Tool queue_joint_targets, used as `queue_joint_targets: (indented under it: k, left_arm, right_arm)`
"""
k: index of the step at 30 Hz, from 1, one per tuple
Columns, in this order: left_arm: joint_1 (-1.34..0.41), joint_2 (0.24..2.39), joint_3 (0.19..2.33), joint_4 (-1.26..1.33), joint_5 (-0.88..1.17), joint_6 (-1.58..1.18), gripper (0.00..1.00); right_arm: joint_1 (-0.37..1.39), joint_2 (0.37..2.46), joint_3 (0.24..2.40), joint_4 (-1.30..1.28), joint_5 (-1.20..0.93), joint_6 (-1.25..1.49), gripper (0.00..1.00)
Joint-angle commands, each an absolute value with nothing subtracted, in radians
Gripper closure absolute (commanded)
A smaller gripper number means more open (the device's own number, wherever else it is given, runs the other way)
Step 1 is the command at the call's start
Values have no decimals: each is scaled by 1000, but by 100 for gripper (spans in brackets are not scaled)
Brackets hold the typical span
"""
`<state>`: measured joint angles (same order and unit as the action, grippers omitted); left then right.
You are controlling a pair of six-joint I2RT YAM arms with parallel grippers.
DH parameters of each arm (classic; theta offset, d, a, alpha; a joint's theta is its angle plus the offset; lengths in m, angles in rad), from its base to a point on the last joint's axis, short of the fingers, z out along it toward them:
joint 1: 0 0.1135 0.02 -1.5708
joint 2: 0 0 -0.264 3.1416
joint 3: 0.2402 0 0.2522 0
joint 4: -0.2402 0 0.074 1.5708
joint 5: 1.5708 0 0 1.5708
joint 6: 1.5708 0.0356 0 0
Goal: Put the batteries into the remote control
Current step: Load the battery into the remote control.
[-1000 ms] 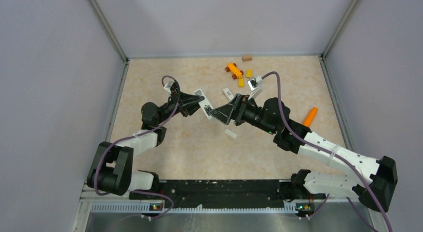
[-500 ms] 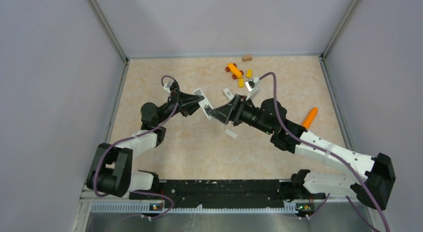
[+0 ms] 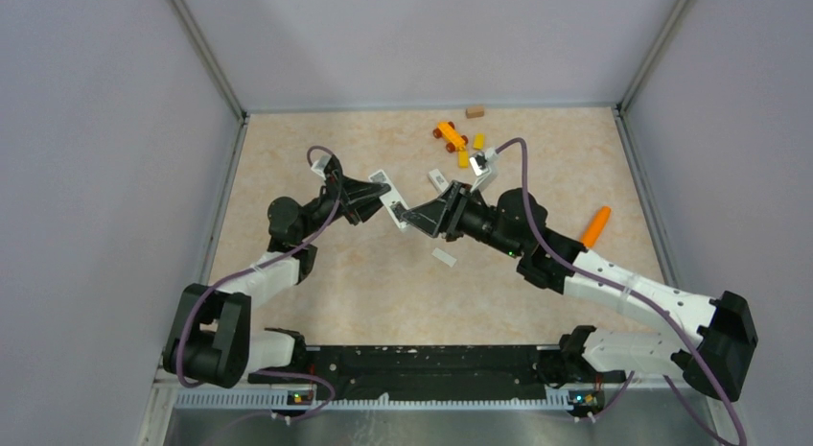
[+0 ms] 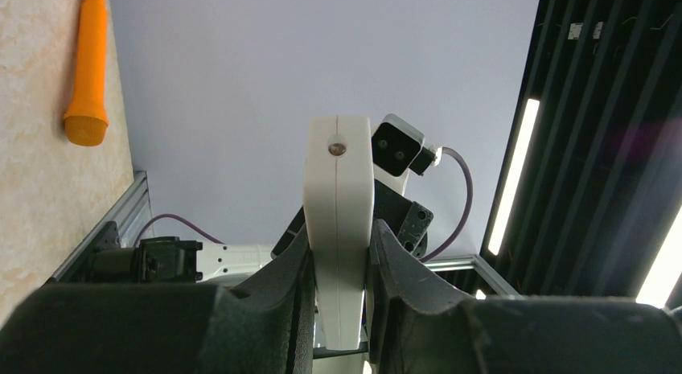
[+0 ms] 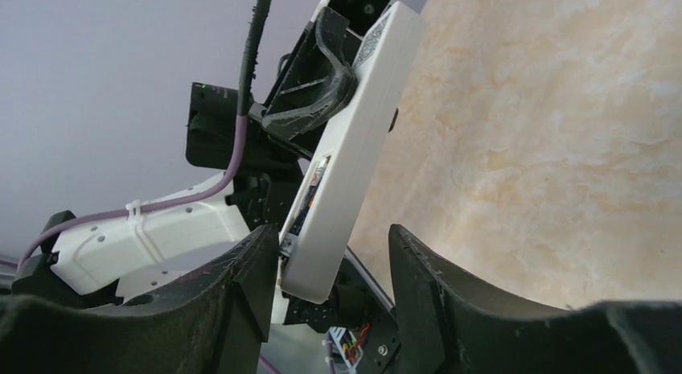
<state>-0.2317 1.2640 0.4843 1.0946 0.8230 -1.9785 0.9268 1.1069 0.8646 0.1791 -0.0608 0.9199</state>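
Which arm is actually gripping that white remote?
The left end effector clamps the remote control on both sides; the right end effector only straddles its end, with a gap showing.

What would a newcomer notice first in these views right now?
Mid-scene, the left gripper clamps the white remote control in the air, while the right gripper, open, straddles its free end. Next come the orange toy pieces farther back and the orange carrot-shaped thing off to the right.

Robot lab test cell: grey panel walls (image 3: 96, 177), alu frame posts (image 3: 206, 58), beige marbled tabletop (image 3: 364, 293), ceiling strip lights (image 4: 515, 173).
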Motion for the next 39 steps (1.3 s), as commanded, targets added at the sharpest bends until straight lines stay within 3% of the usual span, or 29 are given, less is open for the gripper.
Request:
queue_joint_targets:
  k: [1, 6, 11, 31, 39]
  left_arm:
    - [-233, 1204, 537, 1092, 853, -1918, 100]
    - [-233, 1204, 547, 1062, 850, -1892, 100]
    - [-233, 1209, 542, 1062, 850, -1891, 100]
    - [-262, 1137, 606, 1002, 878, -1820, 100]
    - [-282, 1125, 646, 949, 903, -1719, 100]
  right_arm:
    - [920, 1118, 901, 174, -44, 911, 42]
    - [921, 1083, 862, 233, -66, 910, 21]
    - [921, 1039, 825, 271, -60, 926, 18]
    - [901, 1138, 791, 336, -91, 1071, 64]
    - [891, 1166, 812, 251, -82, 1068, 67]
